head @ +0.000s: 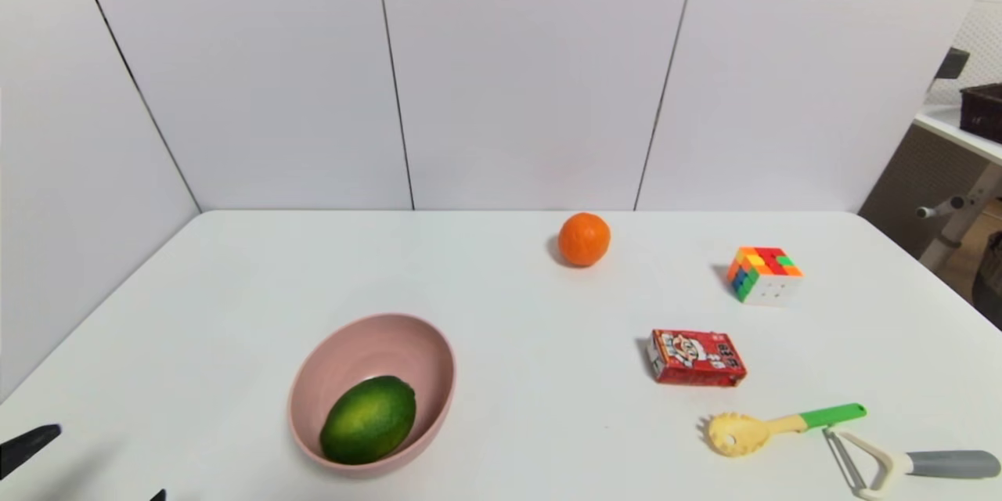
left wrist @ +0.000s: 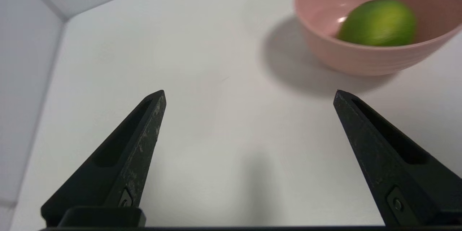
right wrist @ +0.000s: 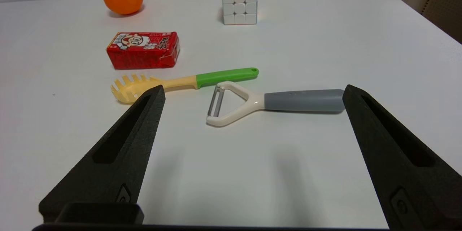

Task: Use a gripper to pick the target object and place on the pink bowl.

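The dark-green lime-like fruit (head: 369, 419) lies inside the pink bowl (head: 344, 344) at the table's front left; both also show in the left wrist view, fruit (left wrist: 378, 22) in bowl (left wrist: 364, 59). My left gripper (left wrist: 249, 94) hovers open over bare table, short of the bowl and to its left, holding nothing; only its fingertips (head: 27, 445) peek into the head view's lower left corner. My right gripper (right wrist: 252, 90) is open and empty above the table's front right, out of the head view.
An orange (head: 584, 239), a puzzle cube (head: 765, 274), a red carton (head: 697, 358), a yellow-and-green pasta spoon (head: 771, 428) and a grey-handled peeler (head: 908, 463) lie on the right half of the white table (head: 501, 313). White walls stand behind and left.
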`<state>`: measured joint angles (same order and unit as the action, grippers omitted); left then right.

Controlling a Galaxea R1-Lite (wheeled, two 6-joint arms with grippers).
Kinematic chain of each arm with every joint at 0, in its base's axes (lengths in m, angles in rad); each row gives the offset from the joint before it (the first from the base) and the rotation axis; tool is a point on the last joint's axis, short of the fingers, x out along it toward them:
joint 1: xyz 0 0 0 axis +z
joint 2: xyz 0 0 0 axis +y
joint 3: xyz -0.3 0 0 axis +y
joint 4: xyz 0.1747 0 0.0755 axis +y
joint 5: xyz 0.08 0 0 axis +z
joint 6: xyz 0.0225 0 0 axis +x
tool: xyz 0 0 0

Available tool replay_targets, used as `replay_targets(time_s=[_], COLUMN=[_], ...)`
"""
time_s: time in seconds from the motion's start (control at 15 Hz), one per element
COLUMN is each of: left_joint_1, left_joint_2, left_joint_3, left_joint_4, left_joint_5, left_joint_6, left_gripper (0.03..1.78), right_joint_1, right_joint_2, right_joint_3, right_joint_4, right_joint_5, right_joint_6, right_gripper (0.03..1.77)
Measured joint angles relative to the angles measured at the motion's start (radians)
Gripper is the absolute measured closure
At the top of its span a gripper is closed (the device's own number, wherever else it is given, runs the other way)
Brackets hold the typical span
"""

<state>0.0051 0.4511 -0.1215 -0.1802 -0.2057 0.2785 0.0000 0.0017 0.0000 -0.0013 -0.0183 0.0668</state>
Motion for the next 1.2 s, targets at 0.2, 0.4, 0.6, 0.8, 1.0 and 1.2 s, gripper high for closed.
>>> replay_targets(time_s=[0.2,0.4,0.6,0.8,1.0,1.2], left_joint_1=[0.008,0.004,0.004,0.004,0.004,0.004], left_joint_2=[-0.264,-0.398,-0.439,-0.451,-0.453,-0.453], left_joint_3=[0.079,0.115,0.121,0.121,0.121,0.121], left_joint_4=[0.082,0.177,0.180,0.177,0.176,0.176], left_joint_5=[0.141,0.138,0.157,0.203,0.204,0.204], left_joint_6=[-0.046,-0.120,-0.185,-0.282,-0.284,-0.284], left_gripper=[0.14,0.12,0.12,0.12,0.12,0.12], right_joint_1=[0.000,0.000,0.000,0.000,0.000,0.000], right_joint_2=[0.000,0.000,0.000,0.000,0.000,0.000], right_joint_3=[0.000,0.000,0.000,0.000,0.000,0.000], right_joint_4=[0.000,0.000,0.000,0.000,0.000,-0.006], right_joint_5=[0.000,0.000,0.000,0.000,0.000,-0.024], right_joint_6=[0.000,0.000,0.000,0.000,0.001,0.049], right_gripper=[0.10,0.10,0.10,0.10,0.10,0.10])
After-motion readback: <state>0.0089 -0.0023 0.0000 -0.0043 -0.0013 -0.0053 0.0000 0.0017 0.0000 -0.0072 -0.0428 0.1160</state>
